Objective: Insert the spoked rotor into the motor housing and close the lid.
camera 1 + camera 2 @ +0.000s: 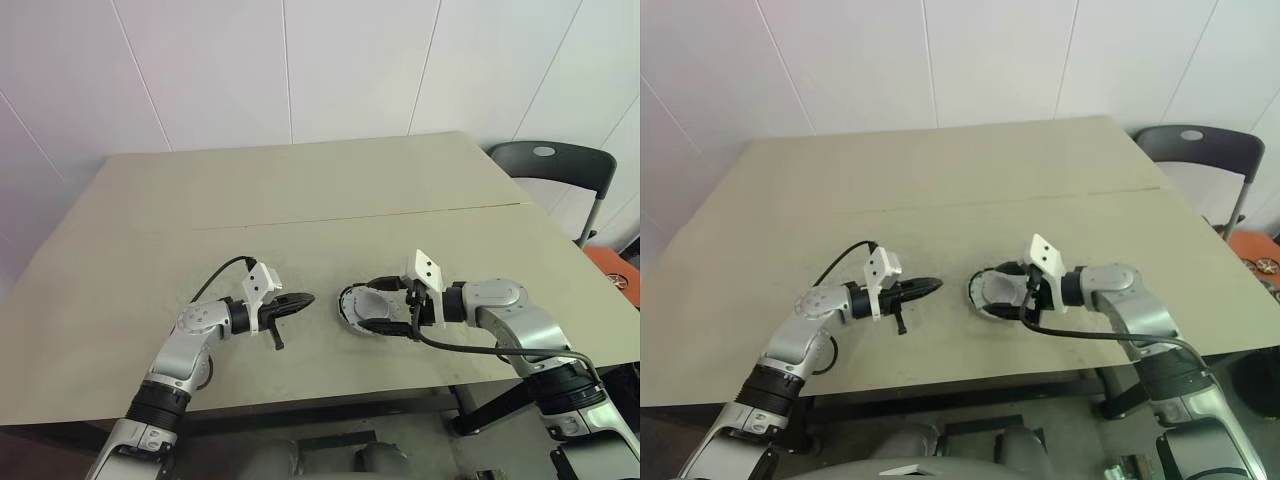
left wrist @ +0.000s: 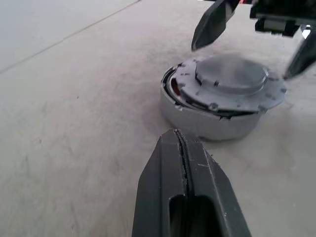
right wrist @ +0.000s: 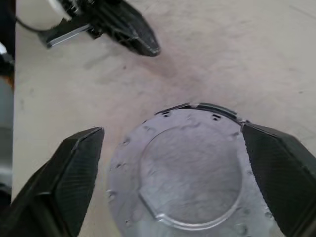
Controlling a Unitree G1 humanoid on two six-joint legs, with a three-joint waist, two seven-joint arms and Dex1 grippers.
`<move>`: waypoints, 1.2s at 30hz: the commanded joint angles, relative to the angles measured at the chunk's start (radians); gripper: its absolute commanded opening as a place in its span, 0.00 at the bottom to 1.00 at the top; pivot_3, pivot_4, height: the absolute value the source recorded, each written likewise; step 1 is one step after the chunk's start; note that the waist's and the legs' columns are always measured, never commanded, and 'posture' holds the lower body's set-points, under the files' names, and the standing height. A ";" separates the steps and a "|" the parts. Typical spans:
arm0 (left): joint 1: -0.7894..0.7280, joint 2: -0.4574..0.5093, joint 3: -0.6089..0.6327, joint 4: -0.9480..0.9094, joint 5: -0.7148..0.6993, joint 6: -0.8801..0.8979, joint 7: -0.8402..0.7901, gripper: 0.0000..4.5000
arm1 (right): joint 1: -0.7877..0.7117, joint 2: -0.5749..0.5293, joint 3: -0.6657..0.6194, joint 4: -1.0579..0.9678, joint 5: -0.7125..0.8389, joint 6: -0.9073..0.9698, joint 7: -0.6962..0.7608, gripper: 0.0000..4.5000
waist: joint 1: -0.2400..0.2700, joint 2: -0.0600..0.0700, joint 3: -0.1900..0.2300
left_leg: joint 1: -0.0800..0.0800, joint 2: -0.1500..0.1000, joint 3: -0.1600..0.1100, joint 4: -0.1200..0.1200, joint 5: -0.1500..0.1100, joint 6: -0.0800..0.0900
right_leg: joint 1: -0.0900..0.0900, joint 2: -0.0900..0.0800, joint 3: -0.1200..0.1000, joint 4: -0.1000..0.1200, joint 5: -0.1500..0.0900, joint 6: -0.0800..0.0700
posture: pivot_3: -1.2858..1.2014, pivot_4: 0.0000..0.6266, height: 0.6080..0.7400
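No brand, label or writing can be read on anything here. Near the lower middle of the head view the motor housing (image 1: 365, 310) sits on the beige table (image 1: 300, 190), the light-grey lid (image 2: 231, 79) lying on top of it, slightly askew so a dark gap shows at one edge. The right gripper (image 3: 173, 163) straddles the lid with its fingers spread wide, apart from it. The left gripper (image 1: 296, 300), fingers pressed together and holding nothing, points at the housing from just beside it. A dark chair (image 1: 555, 160) stands at the upper right.
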 commanded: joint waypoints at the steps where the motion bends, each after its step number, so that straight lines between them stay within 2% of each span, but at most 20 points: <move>1: -0.012 0.014 0.026 -0.043 -0.025 0.009 -0.011 0.00 | -0.028 -0.009 0.004 -0.005 -0.023 -0.039 0.024 1.00 | 0.001 0.000 0.000 | 0.000 0.000 0.000 0.000 0.000 0.000 | 0.000 0.000 0.000 0.000 0.000 0.000 | 0.52 0.00 1.00; 14: -0.009 0.018 0.024 -0.085 -0.060 0.038 -0.026 0.00 | -0.044 0.028 0.009 0.034 -0.037 0.076 -0.028 1.00 | 0.002 0.000 0.000 | 0.001 0.000 0.000 0.001 0.000 0.000 | 0.001 0.000 0.000 0.000 0.000 0.000 | 0.52 0.00 1.00; 24: -0.013 0.019 0.022 -0.085 -0.058 0.037 -0.025 0.00 | -0.028 0.025 0.051 0.118 -0.149 -0.056 -0.055 1.00 | 0.002 0.000 0.000 | 0.002 0.000 0.000 0.001 0.000 0.000 | 0.002 0.000 0.000 0.000 0.000 0.000 | 0.52 0.00 1.00; 30: -0.015 0.021 0.021 -0.084 -0.057 0.039 -0.024 0.00 | -0.025 0.039 0.031 0.093 -0.099 -0.019 -0.022 0.69 | 0.001 0.000 0.000 | 0.003 0.000 0.000 0.002 0.000 0.000 | 0.004 0.000 0.000 0.000 0.000 -0.001 | 0.52 0.00 1.00; 36: -0.012 0.024 0.021 -0.084 -0.052 0.038 -0.018 0.00 | -0.043 0.071 -0.037 0.041 0.033 0.122 -0.004 0.69 | 0.002 0.000 0.000 | 0.001 0.000 0.000 0.000 0.000 0.000 | 0.001 0.000 0.000 0.000 0.000 0.000 | 0.52 0.00 1.00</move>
